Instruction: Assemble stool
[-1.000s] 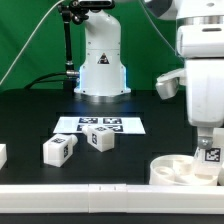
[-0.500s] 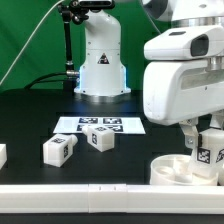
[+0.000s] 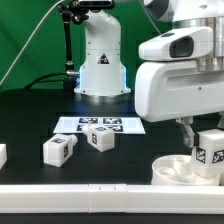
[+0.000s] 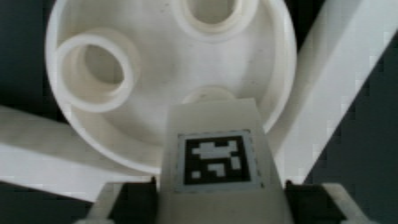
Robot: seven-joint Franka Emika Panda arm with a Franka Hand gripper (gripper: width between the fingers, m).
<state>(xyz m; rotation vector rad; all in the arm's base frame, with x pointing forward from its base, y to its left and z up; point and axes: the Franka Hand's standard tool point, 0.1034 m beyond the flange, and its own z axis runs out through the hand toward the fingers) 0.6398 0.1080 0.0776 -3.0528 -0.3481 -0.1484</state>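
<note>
The stool's round white seat [image 3: 180, 169] lies at the front of the exterior view's right, and in the wrist view the seat [image 4: 151, 70] shows round holes in its face. My gripper [image 3: 208, 140] is shut on a chunky white leg [image 3: 210, 151] with a black-and-white tag, holding it upright in one of the seat's holes. In the wrist view the leg [image 4: 217, 150] sits between my dark fingers [image 4: 135, 202]. Two more tagged legs [image 3: 60, 150] [image 3: 100, 139] lie loose on the black table, left of centre.
The marker board [image 3: 100, 124] lies flat behind the loose legs. A white part [image 3: 2, 155] pokes in at the exterior view's left edge. A long white bar [image 3: 90, 190] runs along the table's front. The arm's base [image 3: 103, 65] stands at the back.
My wrist has turned, so the hand now shows its broad side. The held leg has stayed in place, still in the seat.
</note>
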